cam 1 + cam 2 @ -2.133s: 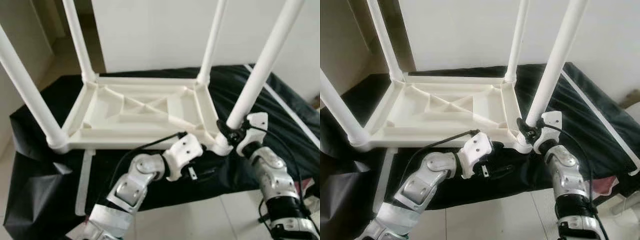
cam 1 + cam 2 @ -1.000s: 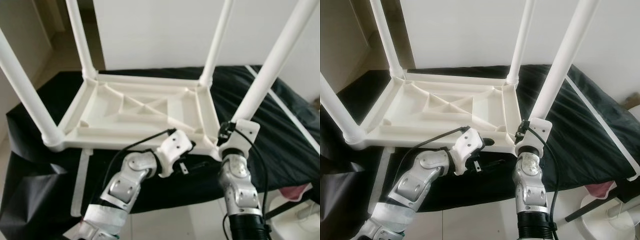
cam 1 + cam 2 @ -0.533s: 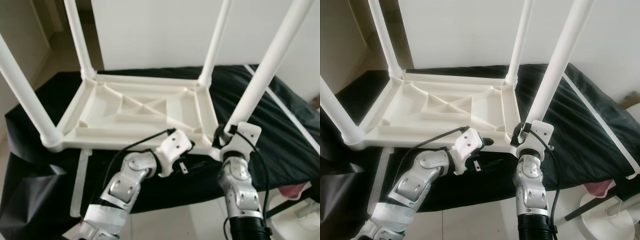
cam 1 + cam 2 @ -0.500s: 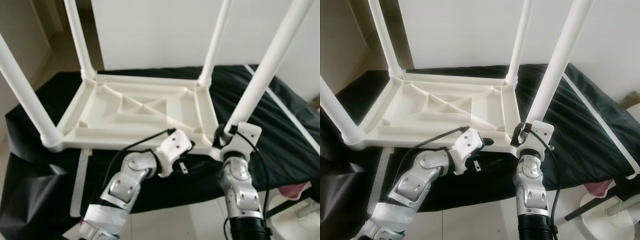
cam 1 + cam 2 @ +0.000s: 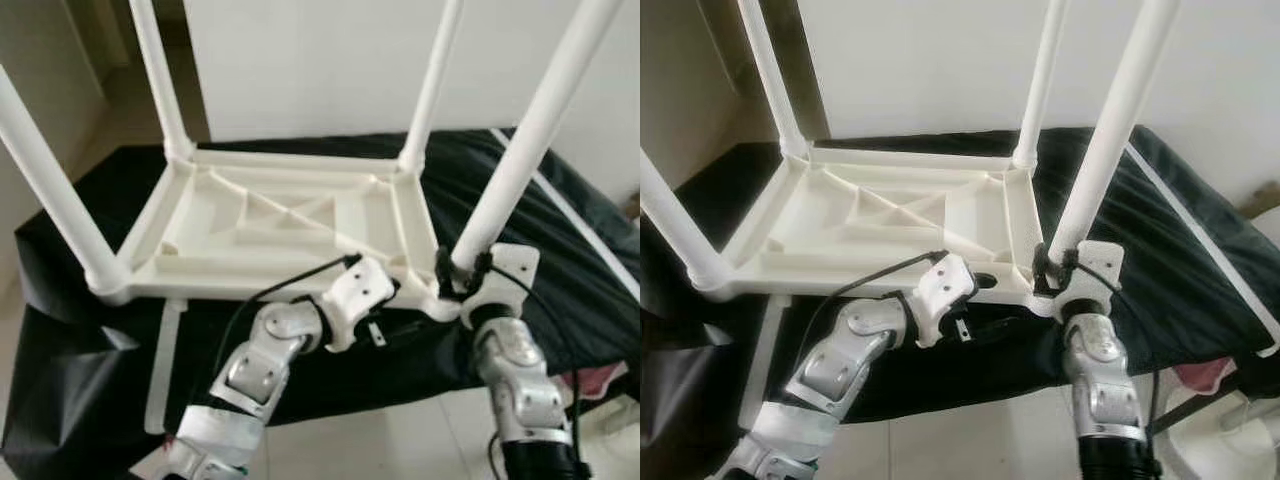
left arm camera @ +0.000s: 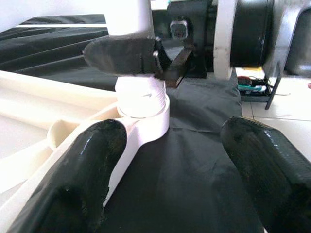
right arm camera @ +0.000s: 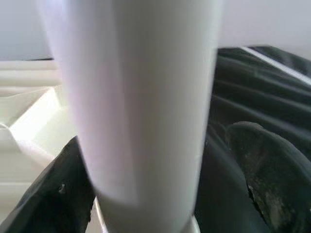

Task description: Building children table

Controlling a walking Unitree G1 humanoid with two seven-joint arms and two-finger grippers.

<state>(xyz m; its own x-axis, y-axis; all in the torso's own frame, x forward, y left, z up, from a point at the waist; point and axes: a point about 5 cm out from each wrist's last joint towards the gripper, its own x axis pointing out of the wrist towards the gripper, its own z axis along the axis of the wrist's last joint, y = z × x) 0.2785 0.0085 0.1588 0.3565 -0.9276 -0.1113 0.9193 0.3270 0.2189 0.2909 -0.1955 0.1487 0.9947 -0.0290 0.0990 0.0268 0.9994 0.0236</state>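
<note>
The right claw (image 5: 1052, 268) is open around the base of the near right leg (image 5: 1108, 135), one black finger (image 7: 265, 174) on each side of the white tube. The left claw (image 6: 170, 160) sits spread apart at the near edge of the table top, beside that same corner socket, gripping nothing. The white children's table (image 5: 280, 225) lies upside down on a black sheet (image 5: 590, 260), with four legs standing upward, one in each corner. One loose white strip (image 5: 165, 365) lies on the sheet's left side.
</note>
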